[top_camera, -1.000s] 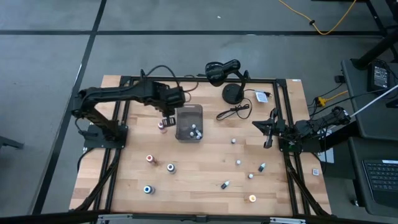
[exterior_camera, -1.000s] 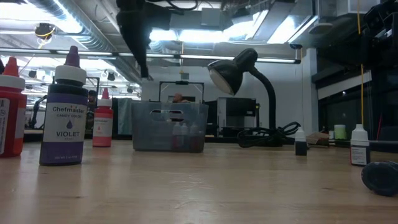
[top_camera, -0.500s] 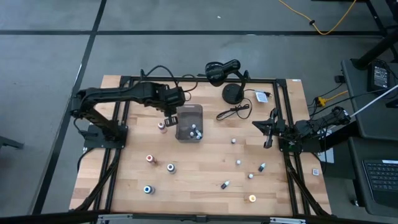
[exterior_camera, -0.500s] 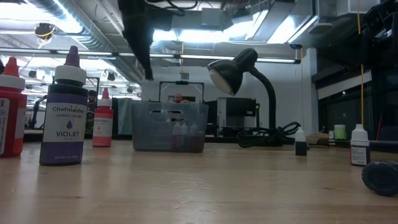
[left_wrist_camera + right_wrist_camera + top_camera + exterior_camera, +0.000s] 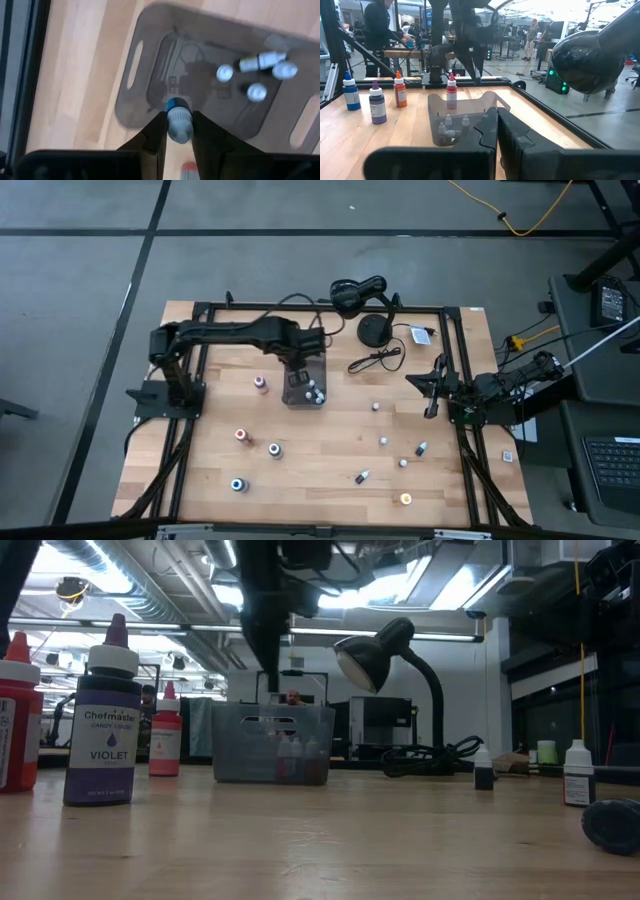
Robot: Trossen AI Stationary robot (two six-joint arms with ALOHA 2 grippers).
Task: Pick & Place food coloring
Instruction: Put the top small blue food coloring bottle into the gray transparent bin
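Note:
My left gripper (image 5: 301, 367) hangs over the gray tray (image 5: 317, 358), shut on a small food coloring bottle (image 5: 178, 121) with a whitish part and a blue end. In the low view its fingers (image 5: 270, 688) stand just above the tray's rim (image 5: 272, 708). Several white-capped bottles (image 5: 256, 91) lie inside the tray. Other bottles stand scattered on the table, among them a pink one (image 5: 260, 383) beside the tray and an orange one (image 5: 405, 499). My right gripper (image 5: 432, 398) waits at the table's right edge, shut. My left gripper pinches the small bottle between its two fingers, which sit on the whitish part (image 5: 179, 127). The fingers come from above, pointing down. The bottle's blue end (image 5: 177, 106) points down at the tray floor, and the bottle is lifted clear.
A black desk lamp (image 5: 358, 293) with its round base (image 5: 375, 330) and cable (image 5: 375, 360) stands behind the tray. Larger violet (image 5: 103, 725) and red (image 5: 165, 738) bottles stand near the low camera. Black frame rails run along the table's sides. People show in the room beyond.
My left gripper has moved toward the table's right, from above the pink bottle's side of the tray to over the tray itself, still pointing down. The pink bottle has stayed where it was.

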